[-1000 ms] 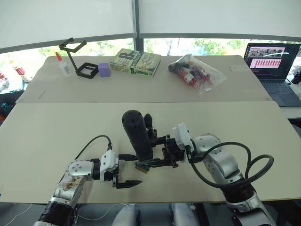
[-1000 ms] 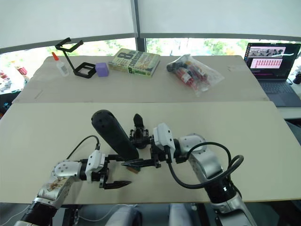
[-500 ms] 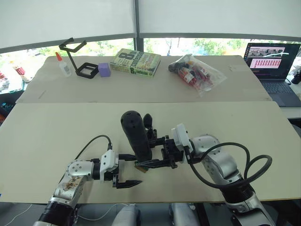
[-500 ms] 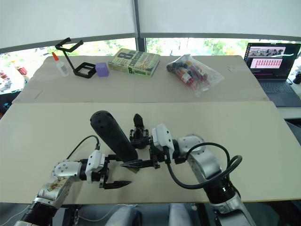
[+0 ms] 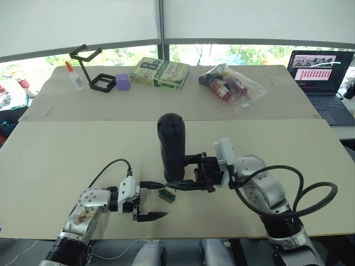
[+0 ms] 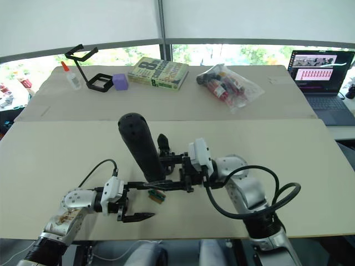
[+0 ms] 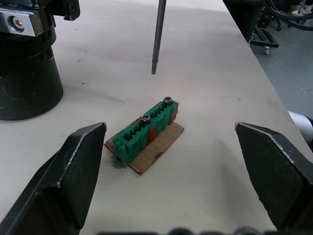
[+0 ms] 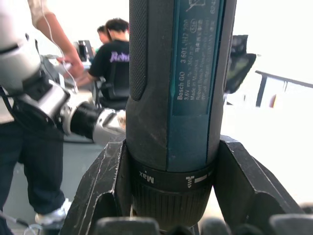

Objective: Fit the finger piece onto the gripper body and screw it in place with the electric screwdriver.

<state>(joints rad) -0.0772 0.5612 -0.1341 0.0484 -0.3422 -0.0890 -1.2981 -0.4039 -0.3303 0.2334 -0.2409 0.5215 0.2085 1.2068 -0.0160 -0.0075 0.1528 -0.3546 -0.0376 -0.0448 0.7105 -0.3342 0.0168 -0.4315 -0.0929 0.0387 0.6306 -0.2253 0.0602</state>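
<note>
Screwdriver (image 5: 171, 145) first: a thick matte-black Bosch cylinder, upright mid-table, clamped between the right gripper (image 5: 186, 173) fingers. Its thin bit (image 7: 158, 35) hangs at 12 o'clock from the green terminal block (image 7: 146, 130), which lies between the wide-apart fingers of the left gripper (image 5: 153, 199).

The long matte-black cylindrical electric screwdriver (image 8: 178, 98) carries a dark teal label printed "Bosch GO", with "3 601 JH2 200", "3,6V" and "Made in Malaysia" beside it in finer print; the remaining small lines are too tiny to make out. On its black collar ring sits "Max" in white next to a small white marking. The green-and-cream hardcover book (image 5: 160, 72) lying on the far tabletop shows a big "8" on its cover; its other lettering cannot be read.
</note>
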